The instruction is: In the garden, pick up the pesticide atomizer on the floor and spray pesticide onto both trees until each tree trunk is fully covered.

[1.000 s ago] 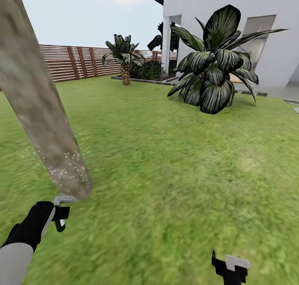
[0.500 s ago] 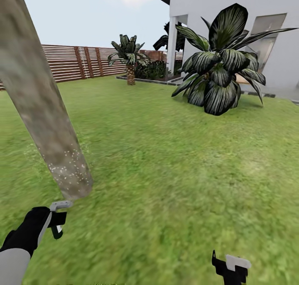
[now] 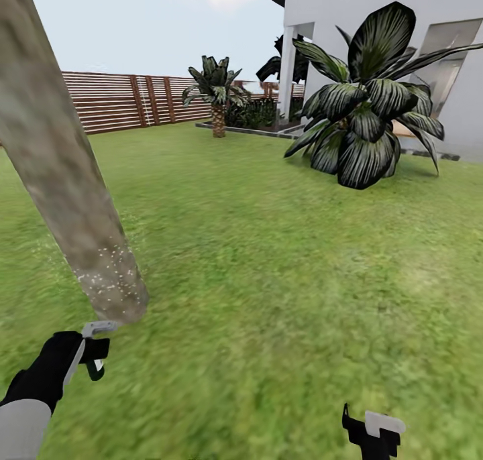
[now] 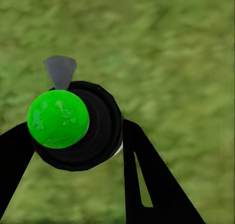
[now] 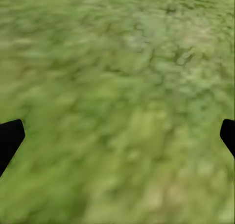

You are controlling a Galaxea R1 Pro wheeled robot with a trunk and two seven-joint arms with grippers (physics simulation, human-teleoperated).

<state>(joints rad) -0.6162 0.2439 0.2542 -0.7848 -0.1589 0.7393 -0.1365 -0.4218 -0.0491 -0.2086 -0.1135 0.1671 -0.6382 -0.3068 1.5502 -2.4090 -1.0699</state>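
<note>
The left claw [image 3: 94, 353] pinches the pesticide atomizer [image 4: 73, 121], its grey nozzle aimed at the speckled base of the leaning tree trunk [image 3: 64, 171]; the right claw [image 3: 372, 433] hangs spread over grass.

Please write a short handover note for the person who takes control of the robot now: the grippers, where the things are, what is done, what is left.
Left gripper: shut on the atomizer, green cap and grey nozzle showing, held low beside the tree trunk.
Right gripper: open, nothing in it, over grass.
Done: atomizer is picked up; white specks dot the lower part of this trunk.
Left: the trunk above the specks looks bare, so spraying should probably go on upward. A second thick trunk is not in these pictures; it needs finding and covering too.
</note>
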